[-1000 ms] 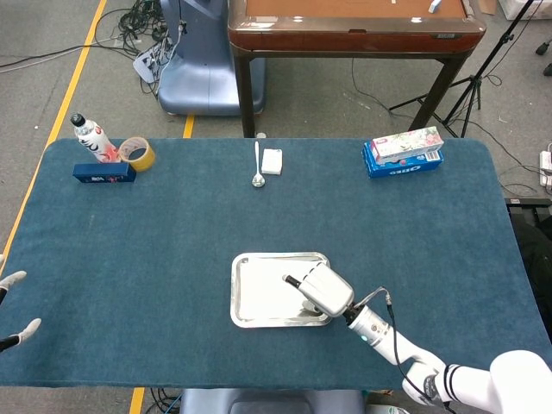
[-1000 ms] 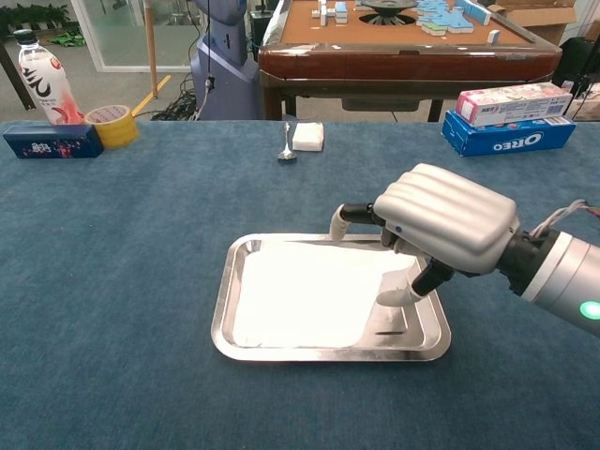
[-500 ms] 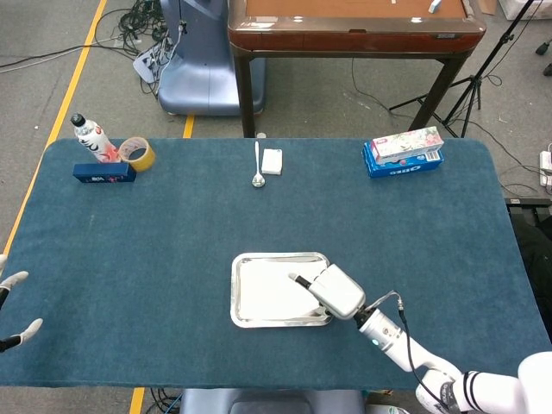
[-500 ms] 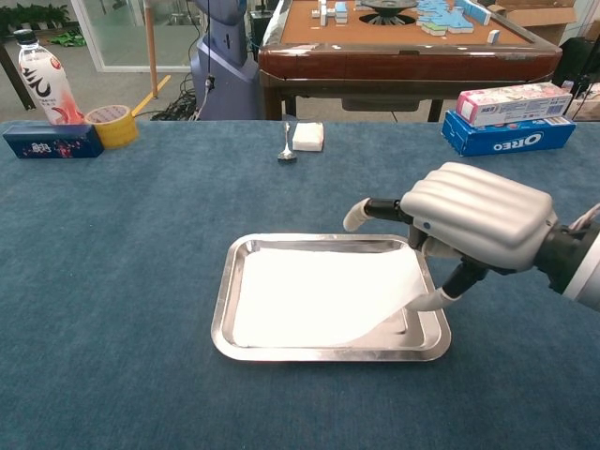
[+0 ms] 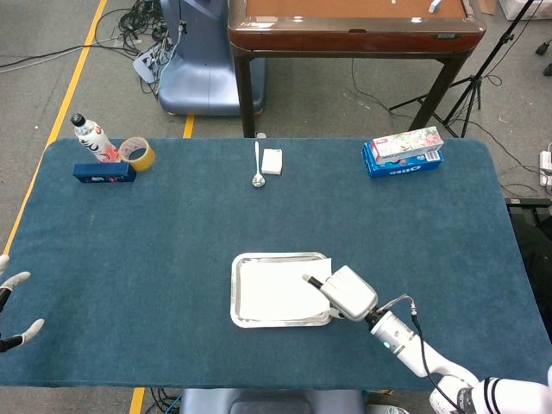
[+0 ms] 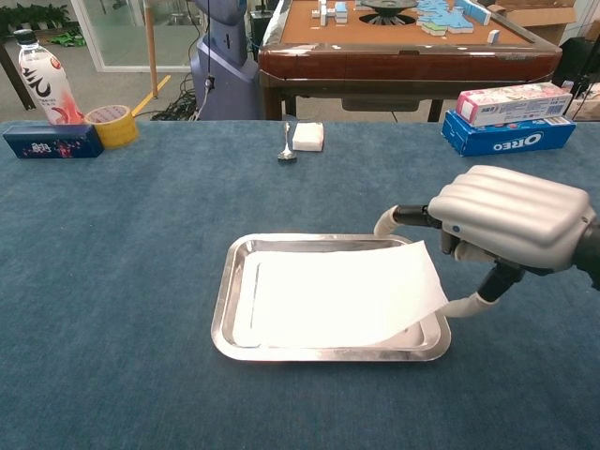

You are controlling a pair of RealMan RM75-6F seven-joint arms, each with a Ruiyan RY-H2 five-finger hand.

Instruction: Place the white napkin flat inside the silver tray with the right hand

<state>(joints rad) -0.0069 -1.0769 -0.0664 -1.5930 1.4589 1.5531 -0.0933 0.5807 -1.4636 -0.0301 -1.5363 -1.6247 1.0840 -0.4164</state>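
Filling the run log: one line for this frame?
step: napkin placement | white napkin: in silver tray, right edge lifted over rim | right robot hand: at that edge | left robot hand: idle, table's edge

Bare cloth rings the silver tray (image 6: 223,314); only the right hand (image 6: 511,228) apparently crowds its right rim.

"OREO" on blue box (image 6: 496,135), far right; other labels unreadable.
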